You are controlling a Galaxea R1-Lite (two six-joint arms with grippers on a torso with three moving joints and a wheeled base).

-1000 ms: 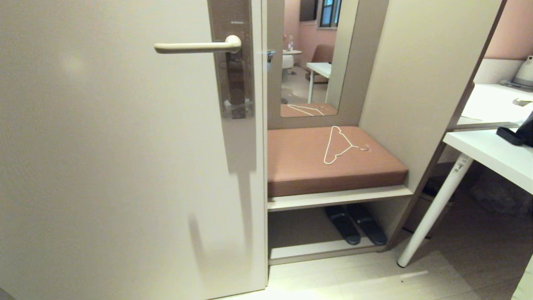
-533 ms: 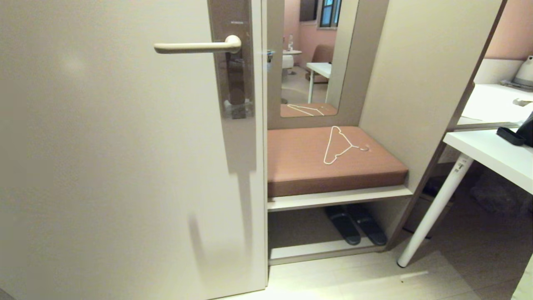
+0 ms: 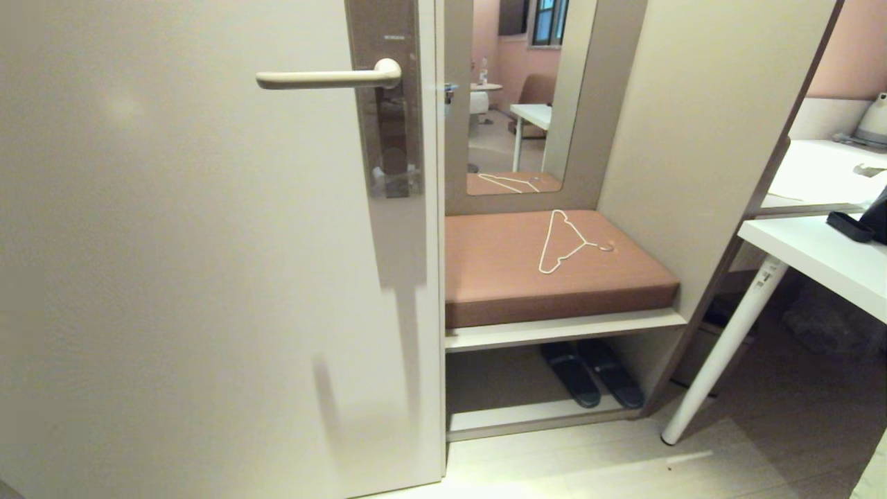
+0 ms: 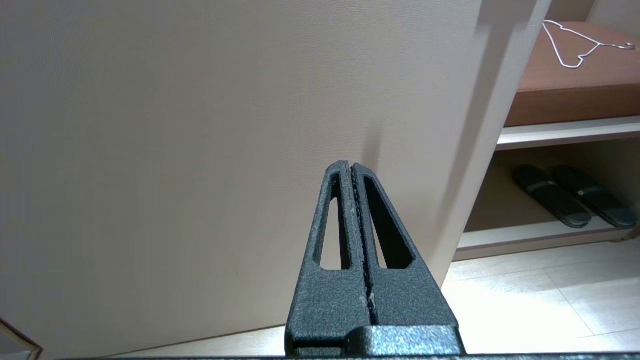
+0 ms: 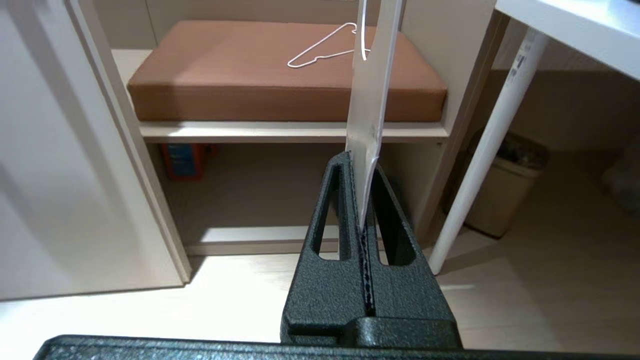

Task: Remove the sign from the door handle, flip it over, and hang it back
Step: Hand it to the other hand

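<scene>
Off the head view, right pincer [image 5: 361, 165] clamps sign [image 5: 370, 95].

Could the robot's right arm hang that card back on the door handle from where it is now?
Probably yes. The right gripper is shut on the sign, held edge-on. The door handle is bare, nothing blocks it, but the arm sits low, outside the head view.

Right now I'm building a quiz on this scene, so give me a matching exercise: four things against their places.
Things:
1 sign
2 wire hanger
3 slippers
4 door handle

Places:
A on the brown cushion
B pinched edge-on in the right gripper
C on the low shelf under the bench
D on the tall plate, with nothing hanging from it

Pairs: 1-B, 2-A, 3-C, 4-D
</scene>
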